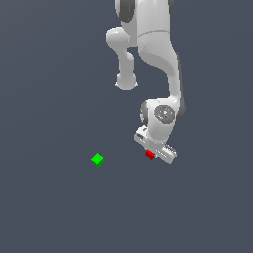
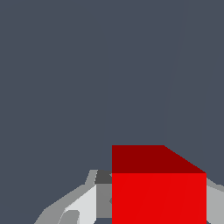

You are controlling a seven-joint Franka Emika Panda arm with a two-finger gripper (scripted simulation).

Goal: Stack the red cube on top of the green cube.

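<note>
Arm: the white robot arm reaches down from the top of the exterior view and bends toward the table [image 1: 44, 207].

Hand: the hand [image 1: 154, 154] points down, and the red cube sits right at its tip. In the wrist view the grey fingers [image 2: 81, 203] show on both sides of the cube, close against it, so I think the hand is closed on the cube and holding it.

Red cube: the red cube [image 1: 150, 155] is tiny next to the hand. In the wrist view the red cube [image 2: 158, 192] fills the space between the fingers.

Lifted or not: I cannot tell if the cube is up in the air or resting on the table (there is no clear shadow under it).

Green cube: the green cube [image 1: 97, 159] sits alone on the table, well apart from the hand, toward the exterior view's left. Nothing is on top of it.

Done so far: it looks like the grab is done.

Left to do: the arm has to carry the red cube over to the green one, line it up on top, put it down softly, and let go.

What could go wrong: both cubes are so small that a tiny miss could make the red one slide off.
</note>
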